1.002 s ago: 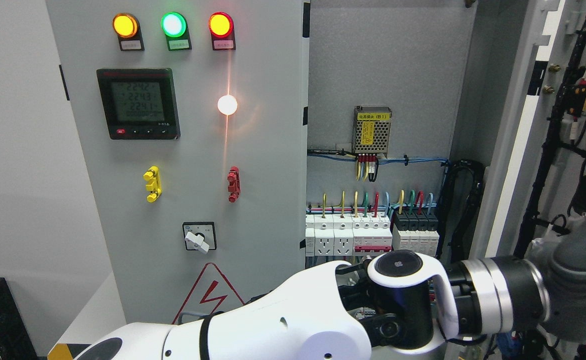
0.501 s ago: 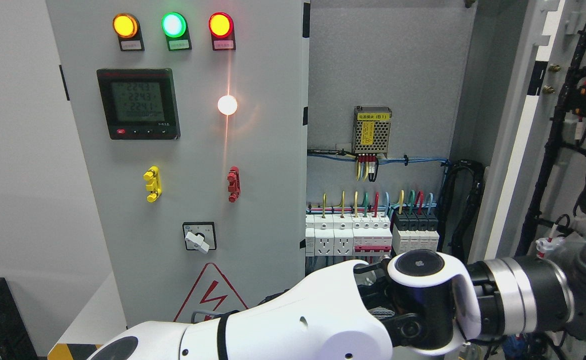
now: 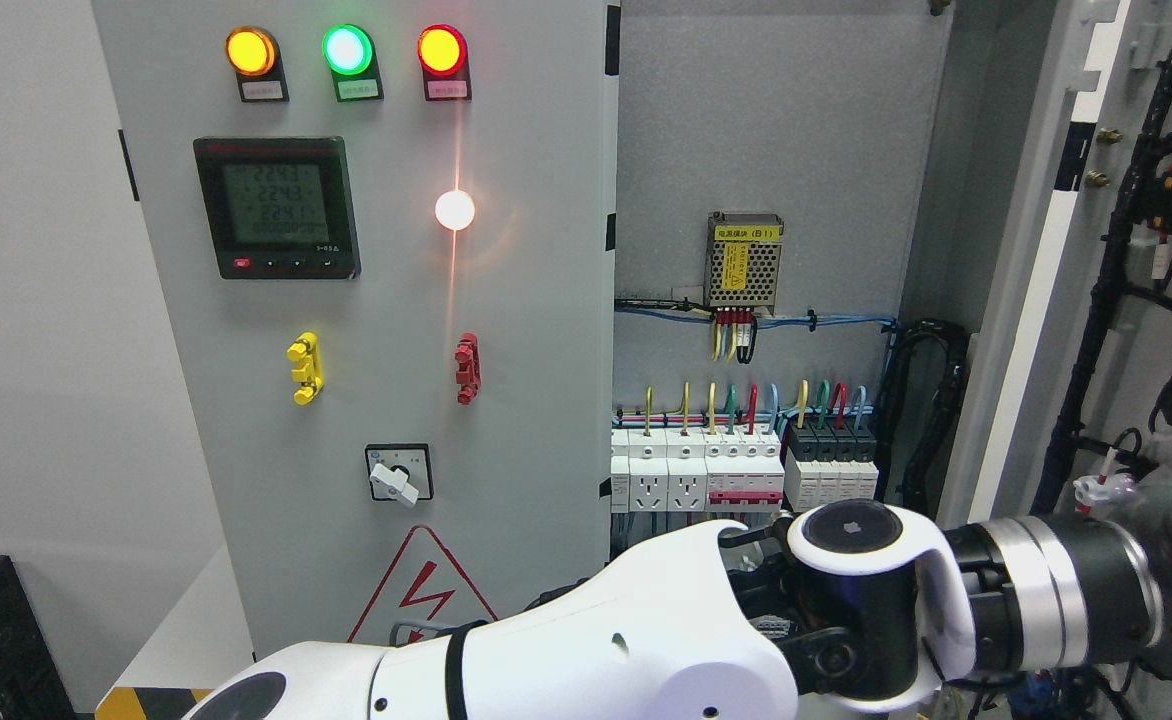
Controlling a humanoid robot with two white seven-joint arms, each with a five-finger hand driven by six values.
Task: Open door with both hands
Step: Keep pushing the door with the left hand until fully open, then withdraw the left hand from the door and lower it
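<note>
Door (image 3: 1096, 250) of the cabinet stood swung wide at the right, its wired inner face showing. Nearest, the left arm (image 3: 596, 650) crossed from lower left to the dark wrist (image 3: 1066, 605) at the right edge; its robot hand was partly out of sight, its state unknowable. Behind stood breakers (image 3: 746, 470) and a lamp panel (image 3: 346, 300).

Even, bright indoor light fills the scene, and the picture is sharp from edge to edge, with no motion blur. The white lamp (image 3: 454, 210) on the closed door (image 3: 376, 330) is blown out, with a thin vertical streak of flare running above and below it and a soft orange halo around it. The three indicator lamps (image 3: 346, 50) glow saturated. The cabinet interior (image 3: 766, 150) sits slightly dimmer, its right wall shaded. The white arm shell (image 3: 646, 640) shows soft highlights without glare.
</note>
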